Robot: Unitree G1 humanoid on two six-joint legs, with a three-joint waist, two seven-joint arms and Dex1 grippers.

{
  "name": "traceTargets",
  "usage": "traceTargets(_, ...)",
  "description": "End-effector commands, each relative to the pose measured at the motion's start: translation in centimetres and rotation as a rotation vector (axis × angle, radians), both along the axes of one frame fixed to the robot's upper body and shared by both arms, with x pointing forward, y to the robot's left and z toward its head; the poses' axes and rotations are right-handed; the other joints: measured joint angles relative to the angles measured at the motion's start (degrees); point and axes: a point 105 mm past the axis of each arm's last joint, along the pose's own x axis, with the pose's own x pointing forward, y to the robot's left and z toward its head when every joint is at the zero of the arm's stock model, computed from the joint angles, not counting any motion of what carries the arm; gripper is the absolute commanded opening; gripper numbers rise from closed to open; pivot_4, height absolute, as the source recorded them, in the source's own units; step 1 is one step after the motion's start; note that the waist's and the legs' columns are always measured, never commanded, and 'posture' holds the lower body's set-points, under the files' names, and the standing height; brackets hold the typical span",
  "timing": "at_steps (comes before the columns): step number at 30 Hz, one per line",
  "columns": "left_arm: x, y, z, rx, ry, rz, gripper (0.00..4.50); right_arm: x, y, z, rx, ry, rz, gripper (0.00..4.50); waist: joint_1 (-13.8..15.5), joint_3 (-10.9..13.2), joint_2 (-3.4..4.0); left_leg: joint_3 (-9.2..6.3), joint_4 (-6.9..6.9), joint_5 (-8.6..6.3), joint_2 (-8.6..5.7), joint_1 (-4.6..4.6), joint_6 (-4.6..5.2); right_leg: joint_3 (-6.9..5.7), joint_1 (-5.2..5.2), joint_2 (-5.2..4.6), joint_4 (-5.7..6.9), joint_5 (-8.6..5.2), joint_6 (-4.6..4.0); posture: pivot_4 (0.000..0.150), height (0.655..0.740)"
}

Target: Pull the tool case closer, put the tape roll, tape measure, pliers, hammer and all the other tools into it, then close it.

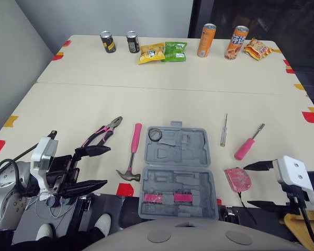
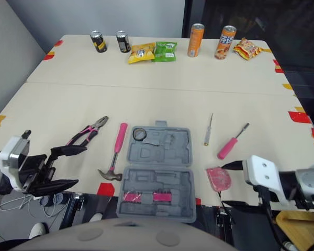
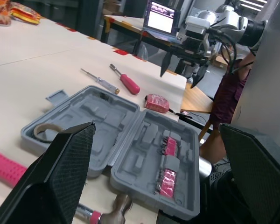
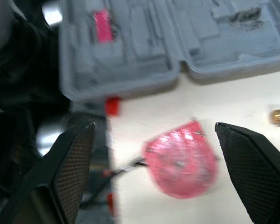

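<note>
Both grippers hang wide open with nothing in them at the near edge of the worktop [image 1: 162, 94]: left gripper [image 1: 108, 166] near the hammer [image 1: 132, 157], right gripper [image 1: 247, 185] just beside the pink tape measure [image 1: 237, 179]. The grey tool case [image 1: 178, 178] lies flat open between them, with the tape roll [image 1: 155, 134] in its far half. Farther out are the pliers [image 1: 102, 132] and two screwdrivers [image 1: 245, 147], then cans [image 1: 206, 40] and snack bags [image 1: 163, 52] at the back.

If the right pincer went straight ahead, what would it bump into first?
Probably the pink tape measure, lying just ahead between the right pincer's open fingers; the tool case is farther on.
</note>
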Motion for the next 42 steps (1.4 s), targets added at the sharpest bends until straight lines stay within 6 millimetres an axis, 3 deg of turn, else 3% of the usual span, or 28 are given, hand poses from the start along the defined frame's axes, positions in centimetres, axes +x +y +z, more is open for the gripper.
traceTargets(1,-0.6,0.4,0.5,0.018,-0.034,-0.042,4.50,0.1,-0.5,-1.4,-0.049,-0.003,0.072,4.30,0.2,0.0,0.00,0.00,-0.02,0.00,0.00,0.00,0.01,-0.01,-0.01,0.00,0.00,0.00,0.00,0.150,0.7400)
traceTargets(8,-0.9,0.2,0.2,0.032,-0.050,-0.063,4.50,1.1,0.4,-3.0,-0.086,-0.046,0.182,4.30,-0.2,0.0,0.01,0.00,0.01,0.02,0.01,0.00,0.04,-0.03,-0.04,0.00,0.11,-0.01,-0.03,0.150,0.7400)
traceTargets(18,-0.8,-0.1,0.0,0.033,-0.049,-0.094,4.50,3.3,1.7,-3.0,-0.130,-0.088,0.305,4.30,-1.2,0.0,0.00,0.00,0.17,0.04,0.03,0.01,0.09,0.01,-0.05,-0.01,0.37,0.01,-0.08,0.150,0.7400)
traceTargets(42,-1.3,0.0,-0.4,0.019,-0.056,-0.098,4.50,4.0,1.4,-3.5,-0.212,-0.057,0.385,4.30,-1.7,0.0,0.00,0.03,0.26,0.04,0.05,0.02,0.10,0.03,-0.08,0.00,0.52,0.00,-0.14,0.150,0.7400)
